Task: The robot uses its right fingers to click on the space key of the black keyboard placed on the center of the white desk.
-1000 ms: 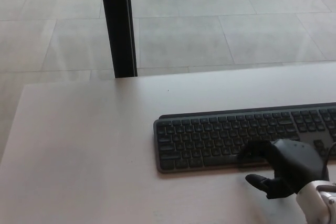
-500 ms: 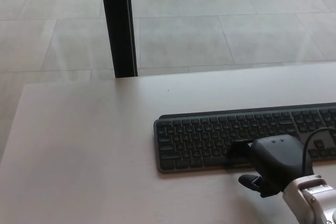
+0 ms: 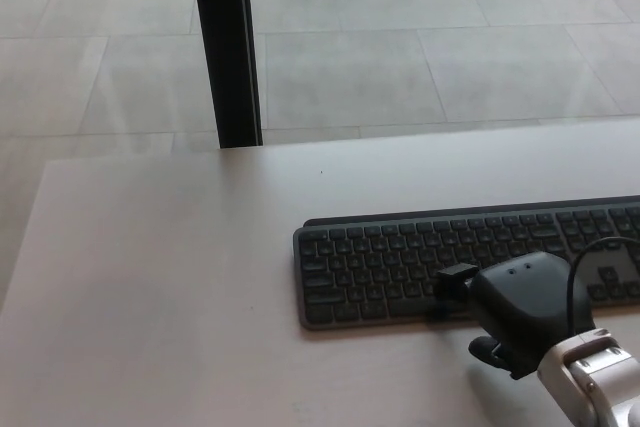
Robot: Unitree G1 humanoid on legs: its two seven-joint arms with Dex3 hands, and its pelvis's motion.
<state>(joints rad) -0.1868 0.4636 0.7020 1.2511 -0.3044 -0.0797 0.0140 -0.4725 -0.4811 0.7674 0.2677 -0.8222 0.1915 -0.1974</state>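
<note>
Keyboard: we see the black keyboard [image 3: 440, 262] on the white desk [image 3: 180, 287]; 
Right robot hand [image 3: 515, 302]: fingertip over its bottom key row; we cannot tell its grip

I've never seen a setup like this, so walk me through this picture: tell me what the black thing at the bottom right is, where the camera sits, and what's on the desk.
The picture comes from a camera on a humanoid robot's head, looking down at its work. The black shape at the lower right is the robot's right hand, on a pale wrist. It has a thumb and two thick fingers, which reach over the near edge of the black keyboard, around its bottom row of keys. Whether they are pressing a key cannot be seen. The hand holds nothing. The keyboard lies on a white desk, and nothing else is on it. Beyond the desk are a tiled floor and a dark upright post. The left hand does not show.
</note>
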